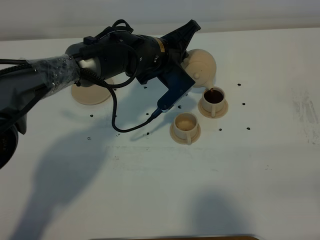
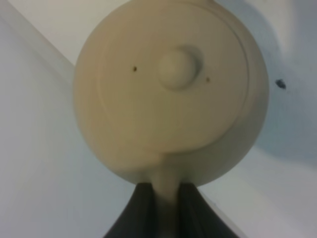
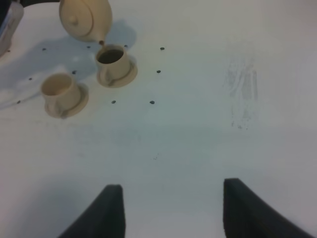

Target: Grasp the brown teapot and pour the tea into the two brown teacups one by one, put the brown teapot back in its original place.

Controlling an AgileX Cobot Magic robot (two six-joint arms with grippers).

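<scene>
The brown teapot [image 1: 202, 67] hangs tilted in the air with its spout down over the far teacup [image 1: 214, 101], which holds dark tea. My left gripper [image 1: 187, 45] is shut on the teapot's loop handle. The left wrist view shows the knobbed lid of the teapot [image 2: 171, 89] and the handle pinched in the left gripper [image 2: 166, 210]. The near teacup [image 1: 185, 126] stands empty beside the first. The large flat saucer [image 1: 91, 93] is bare at the left, partly behind my arm. My right gripper [image 3: 171, 213] stands open high over the table, well away from the teapot [image 3: 86, 20] and both teacups [image 3: 113, 62] [image 3: 58, 91].
Small dark specks [image 1: 243, 104] are scattered on the white table [image 1: 160, 190] around the cups. The left arm and its black cable [image 1: 116, 115] hang over the table's left middle. A faint scuffed patch [image 3: 242, 94] marks the surface on the right.
</scene>
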